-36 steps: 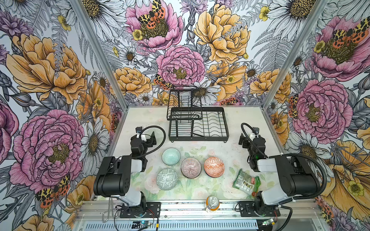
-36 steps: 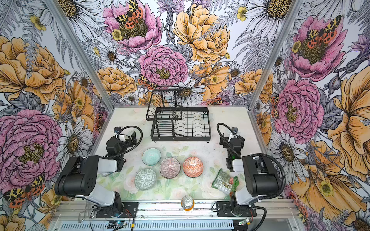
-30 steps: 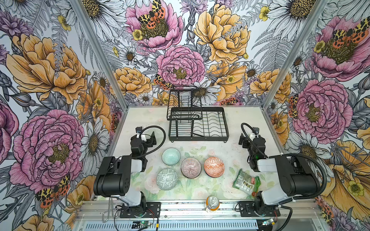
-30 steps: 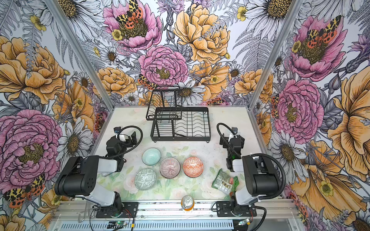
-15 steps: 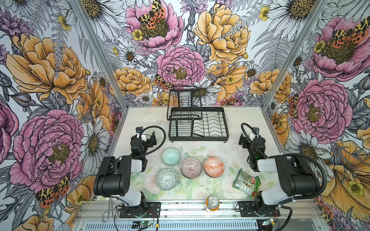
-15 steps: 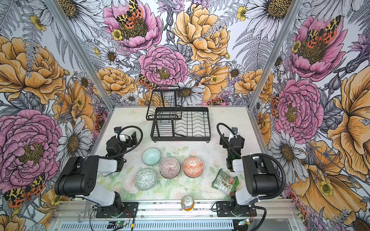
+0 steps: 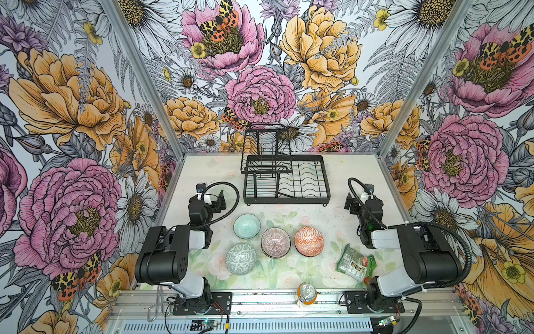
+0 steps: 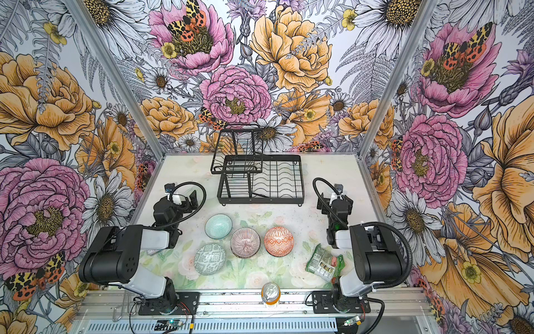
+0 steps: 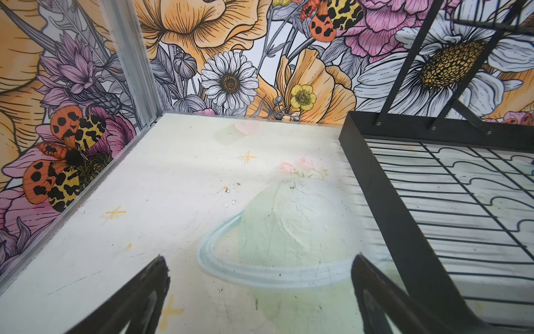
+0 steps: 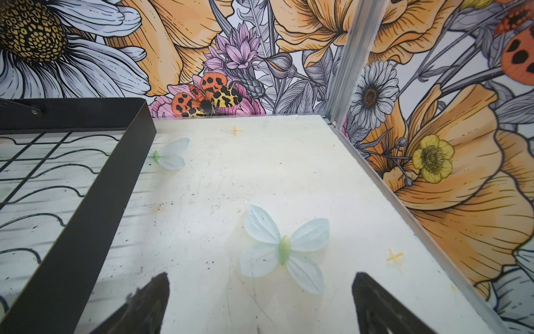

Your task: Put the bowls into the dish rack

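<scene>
Several bowls sit on the table in front of the black wire dish rack: pale teal, pink-striped, orange-white and grey-green maze. My left gripper hovers open and empty left of the rack, whose side wall shows in its wrist view. On the rack's other side my right gripper is open and empty too, beside the rack wall. No bowl shows in either wrist view.
A green snack packet lies right of the bowls, near the right arm's base. An orange-sided drink can stands at the table's front edge. Flowered walls close in the back and both sides.
</scene>
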You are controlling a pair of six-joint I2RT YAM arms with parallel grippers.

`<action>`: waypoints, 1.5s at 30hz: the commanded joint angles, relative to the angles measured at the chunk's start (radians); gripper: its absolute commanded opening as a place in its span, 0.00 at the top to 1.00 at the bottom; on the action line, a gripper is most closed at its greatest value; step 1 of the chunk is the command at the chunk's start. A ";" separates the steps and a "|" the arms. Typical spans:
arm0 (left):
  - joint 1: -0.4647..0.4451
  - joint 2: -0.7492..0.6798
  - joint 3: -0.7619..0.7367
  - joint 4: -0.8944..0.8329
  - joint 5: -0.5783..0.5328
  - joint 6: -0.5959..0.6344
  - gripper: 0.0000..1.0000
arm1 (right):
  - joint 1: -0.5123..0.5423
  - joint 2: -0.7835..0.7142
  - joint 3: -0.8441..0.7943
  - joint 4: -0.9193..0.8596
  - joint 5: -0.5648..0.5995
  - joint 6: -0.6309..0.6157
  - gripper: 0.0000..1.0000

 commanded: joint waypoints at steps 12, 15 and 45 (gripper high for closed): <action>-0.129 -0.400 0.240 -0.868 -0.265 -0.175 0.01 | 0.131 -0.540 0.309 -0.833 -0.057 0.059 0.01; -0.210 -0.469 0.273 -1.045 -0.294 -0.236 0.01 | 0.187 -0.494 0.434 -1.015 -0.126 0.081 0.00; -0.484 -0.324 0.229 -1.357 -0.121 -0.449 0.01 | 0.361 -0.192 0.736 -1.288 -0.210 0.158 0.01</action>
